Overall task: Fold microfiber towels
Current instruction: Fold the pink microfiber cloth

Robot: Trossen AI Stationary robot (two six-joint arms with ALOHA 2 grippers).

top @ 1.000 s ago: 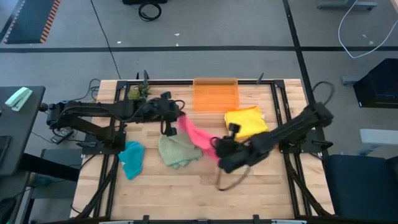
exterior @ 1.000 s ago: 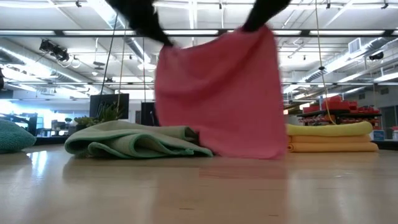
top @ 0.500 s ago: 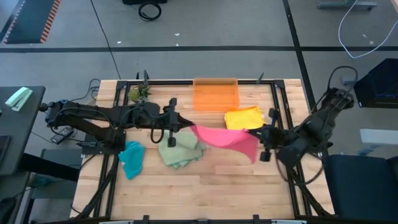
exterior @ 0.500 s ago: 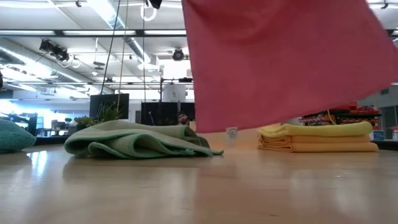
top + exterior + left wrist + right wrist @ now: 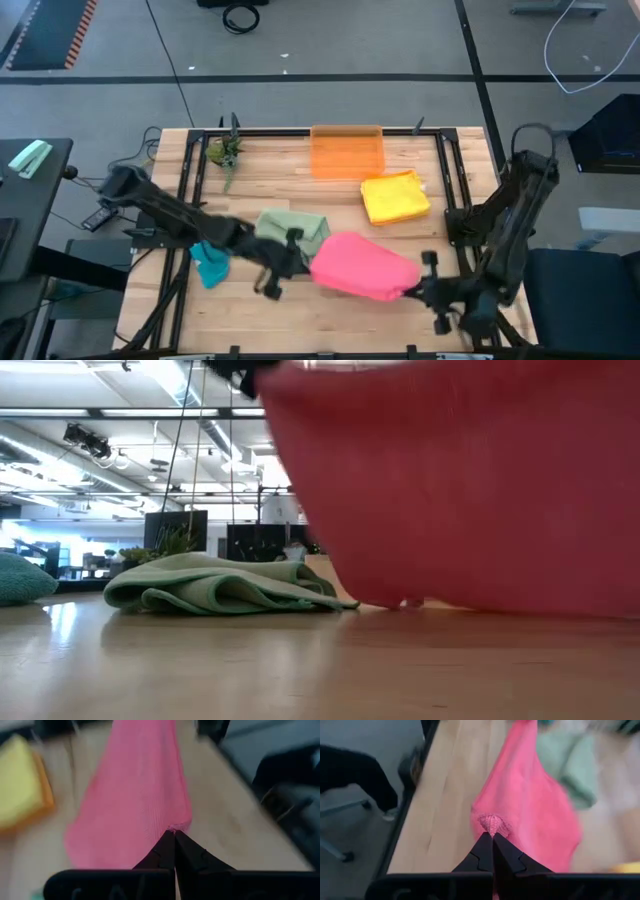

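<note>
I am holding the pink towel (image 5: 362, 266) stretched over the desk's (image 5: 400, 320) front, both tools, left (image 5: 292, 262) and right (image 5: 425, 284), clenched on corners; yellow stack (image 5: 395, 196) folded, green (image 5: 292, 232) and teal (image 5: 211, 262) waiting.

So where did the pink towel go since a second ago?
Both grippers, left gripper and right gripper, pulled the pink towel toward the table's front edge, spread out between them. The green towel, teal towel and yellow towels stayed put.

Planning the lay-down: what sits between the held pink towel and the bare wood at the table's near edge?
Nothing visible. The pink towel hangs between left gripper and right gripper; the green towel lies behind it.
</note>
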